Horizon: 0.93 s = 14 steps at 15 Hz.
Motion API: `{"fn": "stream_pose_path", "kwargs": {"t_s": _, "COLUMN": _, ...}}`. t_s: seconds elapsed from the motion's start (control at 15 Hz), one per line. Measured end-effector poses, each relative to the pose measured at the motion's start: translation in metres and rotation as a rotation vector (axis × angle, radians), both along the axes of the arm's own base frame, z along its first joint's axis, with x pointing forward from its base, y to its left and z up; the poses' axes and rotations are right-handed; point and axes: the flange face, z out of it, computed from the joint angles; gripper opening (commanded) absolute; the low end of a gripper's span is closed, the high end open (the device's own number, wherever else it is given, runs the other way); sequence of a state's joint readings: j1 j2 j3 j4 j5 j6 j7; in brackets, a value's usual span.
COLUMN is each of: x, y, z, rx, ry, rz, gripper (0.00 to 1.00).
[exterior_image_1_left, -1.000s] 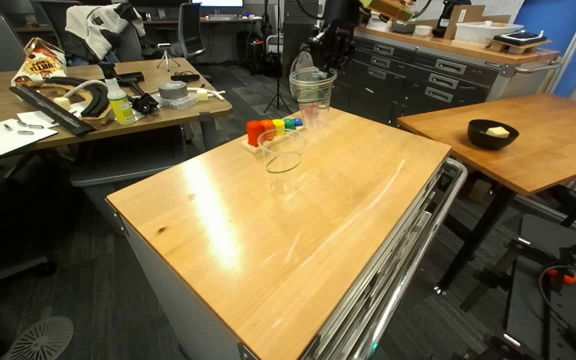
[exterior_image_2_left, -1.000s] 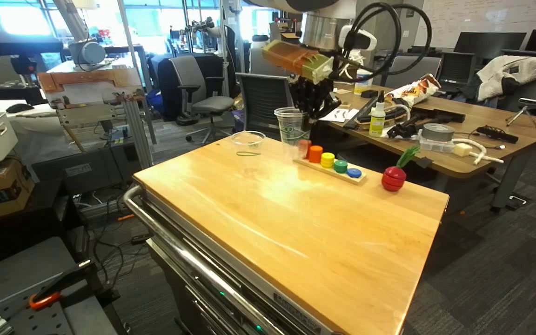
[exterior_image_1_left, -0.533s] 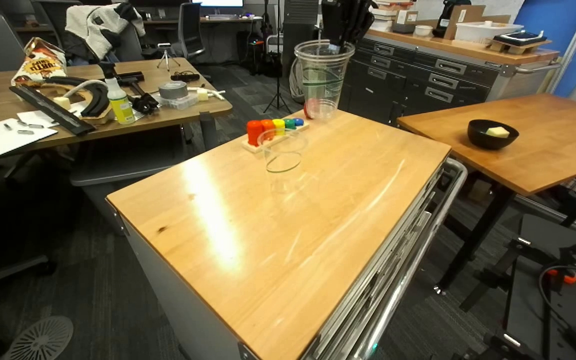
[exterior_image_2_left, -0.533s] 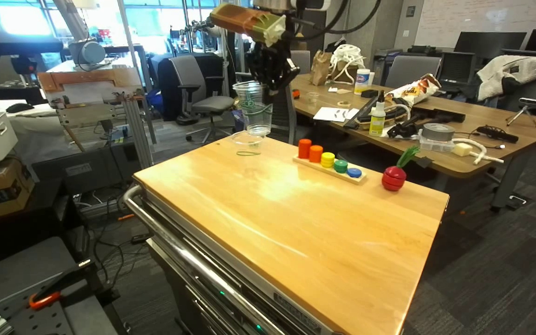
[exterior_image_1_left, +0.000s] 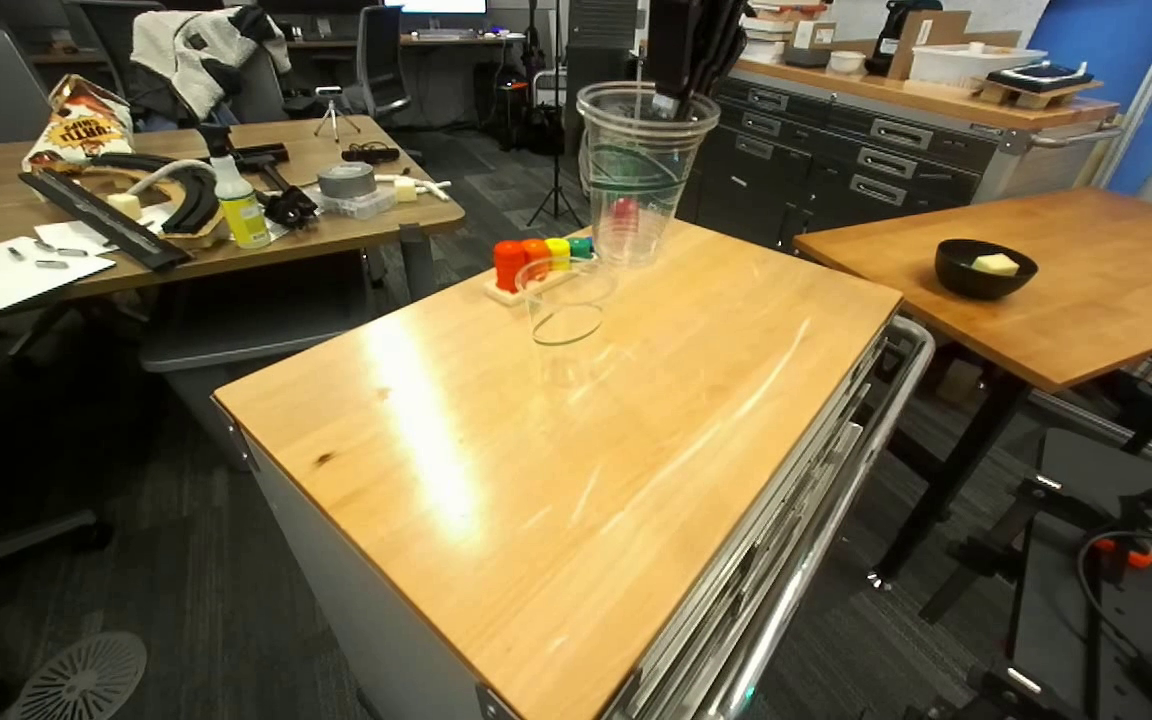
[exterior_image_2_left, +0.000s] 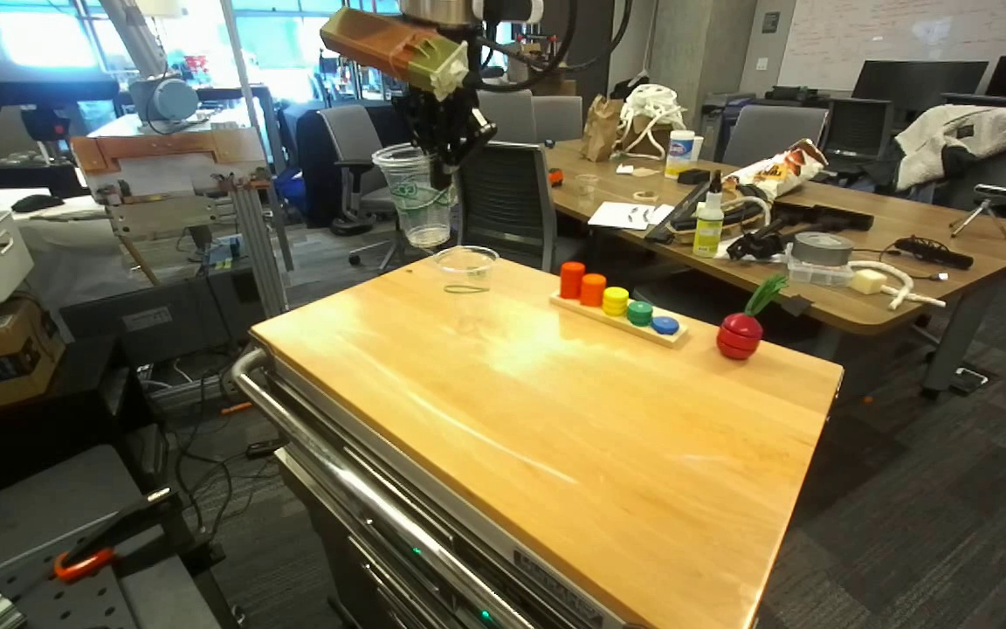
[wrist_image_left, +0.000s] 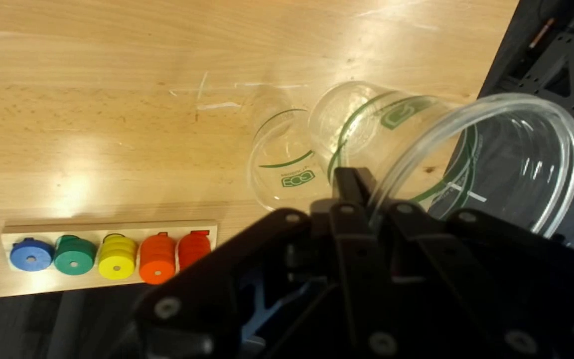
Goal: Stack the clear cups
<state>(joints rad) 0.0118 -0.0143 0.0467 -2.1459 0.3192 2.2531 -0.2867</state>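
Observation:
My gripper is shut on the rim of a nested pair of clear cups; two rims show close together. These held cups hang tilted in the air, above table height, in both exterior views. A single clear cup stands upright on the wooden table, and shows in an exterior view too. In the wrist view this standing cup lies just left of the held pair, partly overlapped by it. In an exterior view the held cups are up and left of it.
A wooden board with red, orange, yellow, green and blue pegs stands near the standing cup. A red radish-like toy sits near the table corner. A black bowl is on a separate table. A metal rail runs along one table edge.
My gripper has carried the held cups up and across, away from the peg board and past the standing cup in an exterior view. The held cups lean more. The standing cup has not moved.

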Motion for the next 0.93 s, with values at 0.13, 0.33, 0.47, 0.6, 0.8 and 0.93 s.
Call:
{"fn": "stream_pose_path", "kwargs": {"t_s": 0.13, "x": 0.001, "y": 0.002, "z": -0.011, "rx": 0.019, "ry": -0.019, "rz": 0.000, "gripper": 0.01}}
{"fn": "stream_pose_path", "kwargs": {"t_s": 0.33, "x": 0.008, "y": 0.003, "z": -0.026, "rx": 0.043, "ry": -0.039, "rz": -0.003, "gripper": 0.01}}
{"fn": "stream_pose_path", "kwargs": {"t_s": 0.47, "x": 0.015, "y": 0.004, "z": -0.033, "rx": 0.044, "ry": -0.055, "rz": -0.005, "gripper": 0.01}}
{"fn": "stream_pose_path", "kwargs": {"t_s": 0.6, "x": 0.021, "y": 0.004, "z": -0.037, "rx": 0.042, "ry": -0.067, "rz": -0.006, "gripper": 0.01}}
{"fn": "stream_pose_path", "kwargs": {"t_s": 0.8, "x": 0.031, "y": 0.006, "z": -0.036, "rx": 0.041, "ry": -0.088, "rz": -0.008, "gripper": 0.01}}
{"fn": "stream_pose_path", "kwargs": {"t_s": 0.93, "x": 0.037, "y": 0.007, "z": -0.033, "rx": 0.042, "ry": -0.100, "rz": -0.008, "gripper": 0.01}}
